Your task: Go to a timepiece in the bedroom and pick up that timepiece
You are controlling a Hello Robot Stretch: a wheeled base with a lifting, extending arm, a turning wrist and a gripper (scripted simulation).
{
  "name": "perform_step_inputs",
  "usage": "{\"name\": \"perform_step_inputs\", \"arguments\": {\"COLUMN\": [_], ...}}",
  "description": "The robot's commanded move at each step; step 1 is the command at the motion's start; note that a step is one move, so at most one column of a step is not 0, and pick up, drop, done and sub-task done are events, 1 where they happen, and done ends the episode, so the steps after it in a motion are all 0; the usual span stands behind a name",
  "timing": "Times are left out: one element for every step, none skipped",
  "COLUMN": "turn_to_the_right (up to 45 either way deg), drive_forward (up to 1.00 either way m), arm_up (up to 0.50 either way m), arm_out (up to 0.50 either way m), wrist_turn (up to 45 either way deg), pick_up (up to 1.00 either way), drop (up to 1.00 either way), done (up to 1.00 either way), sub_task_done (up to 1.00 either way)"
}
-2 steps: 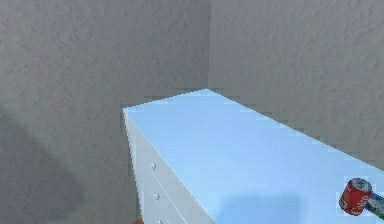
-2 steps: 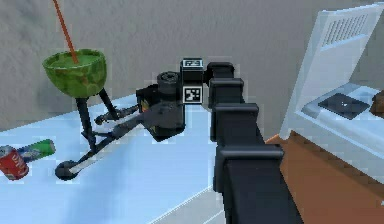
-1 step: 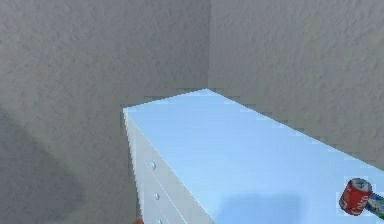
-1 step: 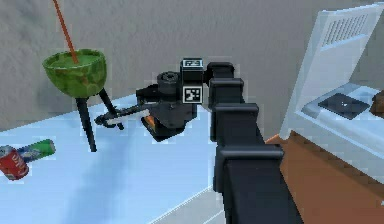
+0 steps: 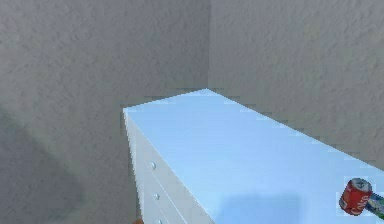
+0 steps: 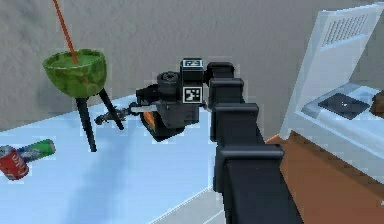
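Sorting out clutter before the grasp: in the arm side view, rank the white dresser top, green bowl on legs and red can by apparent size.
1. white dresser top
2. green bowl on legs
3. red can, plainly smallest despite lying no farther from the camera than the bowl.

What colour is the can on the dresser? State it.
Mostly red; the can shows best in the forward view.

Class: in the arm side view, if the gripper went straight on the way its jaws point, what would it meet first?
Probably the dark legs of the green bowl stand, just ahead of the gripper; depth is unclear, so it might pass beside them.
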Motion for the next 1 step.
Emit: {"name": "perform_step_inputs", "arguments": {"turn_to_the_right": [0.0], "drive_forward": [0.00], "arm_up": [0.00], "arm_out": [0.00], "wrist_turn": [0.0], "pick_up": [1.00], "drop": [0.00], "done": [0.00], "sub_task_done": [0.00]}}
